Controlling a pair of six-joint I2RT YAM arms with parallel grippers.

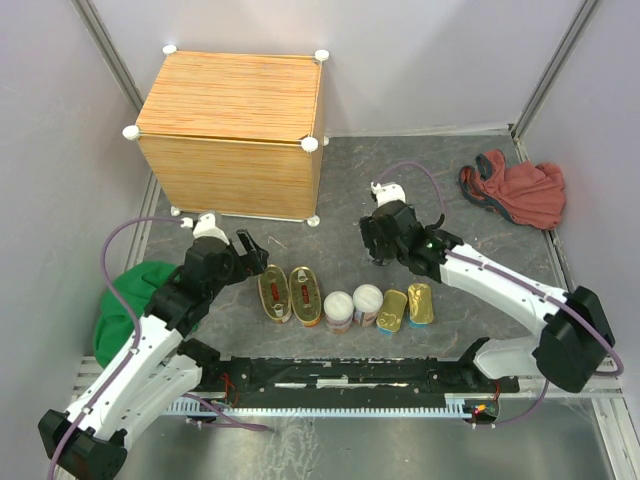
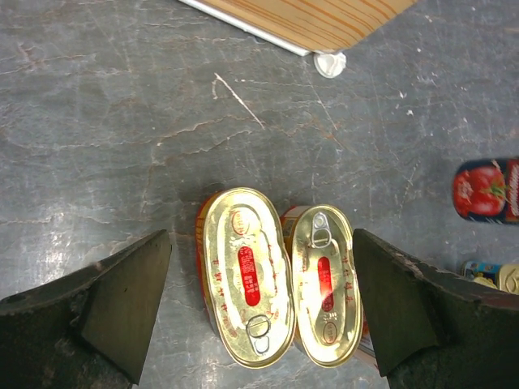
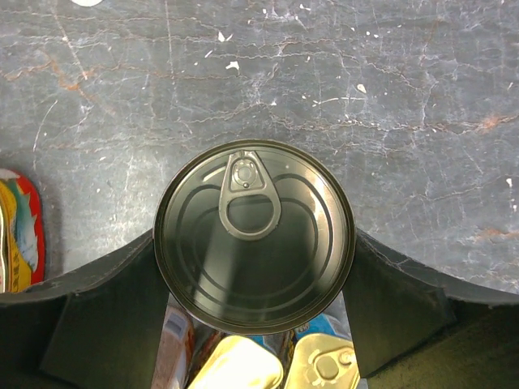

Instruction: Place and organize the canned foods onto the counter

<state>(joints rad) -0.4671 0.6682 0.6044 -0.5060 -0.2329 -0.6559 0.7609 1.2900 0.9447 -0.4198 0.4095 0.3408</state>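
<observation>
Gold oval tins (image 2: 246,275), red labels unreadable, tomato-print can (image 2: 485,189)

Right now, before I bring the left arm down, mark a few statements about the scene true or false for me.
1. The right hand grips the dark round tin. True.
2. The left hand is shut on a tin. False: it is open, above the two oval tins.
3. The two oval tins lie side by side. True.
4. A can stands on the counter. False: the counter's top bears no can.
</observation>
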